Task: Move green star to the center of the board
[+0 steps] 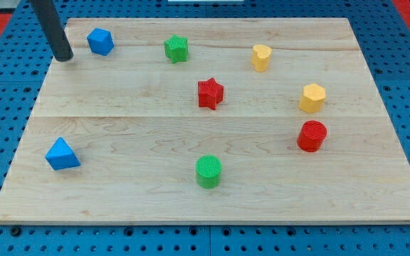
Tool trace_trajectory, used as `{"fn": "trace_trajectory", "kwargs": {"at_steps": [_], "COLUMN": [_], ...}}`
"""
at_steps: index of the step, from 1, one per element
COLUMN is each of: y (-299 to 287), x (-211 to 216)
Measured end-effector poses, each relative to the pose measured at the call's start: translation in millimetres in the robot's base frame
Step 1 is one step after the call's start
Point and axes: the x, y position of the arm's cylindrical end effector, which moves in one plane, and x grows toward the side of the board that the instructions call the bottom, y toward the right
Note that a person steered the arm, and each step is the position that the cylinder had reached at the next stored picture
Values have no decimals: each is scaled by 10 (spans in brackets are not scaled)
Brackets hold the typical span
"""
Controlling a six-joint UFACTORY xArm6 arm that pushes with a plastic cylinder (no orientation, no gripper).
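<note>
green star (176,48), red star (210,93), pale wooden board (119,121)

Nothing here can be read. From where I stand, the wooden counter (191,192) carries no print, label or number, only bare grain. The coloured blocks on it show plain faces with no letters or marks. The blue pegboard (6,92) around it has only rows of holes, and the dark rod in the upper left bears no brand.
</note>
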Motion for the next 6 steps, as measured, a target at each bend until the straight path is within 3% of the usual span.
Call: {"fn": "trace_trajectory", "kwargs": {"at_steps": [1,2,4,5,6], "y": [361,204,1336,1647,2163], "x": [-282,-536,-687,-594,-183]}}
